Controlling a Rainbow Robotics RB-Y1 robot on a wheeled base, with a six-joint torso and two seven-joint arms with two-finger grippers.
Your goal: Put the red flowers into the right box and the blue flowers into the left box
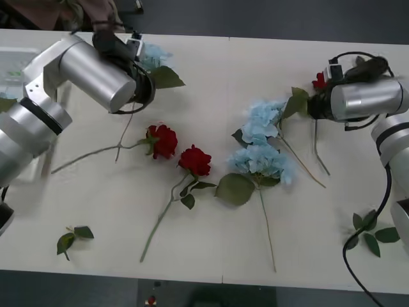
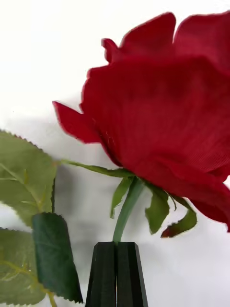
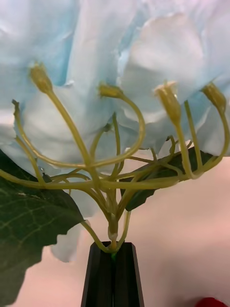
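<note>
White surface [image 1: 211,70]: two roses [image 1: 180,152], two blue flowers [image 1: 262,144] loose. Right claw [image 2: 116,268] clamped on a rose stem [image 2: 125,211], left claw [image 3: 114,273] on a blue flower's stem [image 3: 114,230]. Risk: thin stems slipping; trailing stems snagging.

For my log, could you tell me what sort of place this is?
Probably a robot test bench rather than a flower shop: a plain white table strewn with artificial roses and blue flowers. The left gripper holds a blue flower, the right gripper a rose.
</note>
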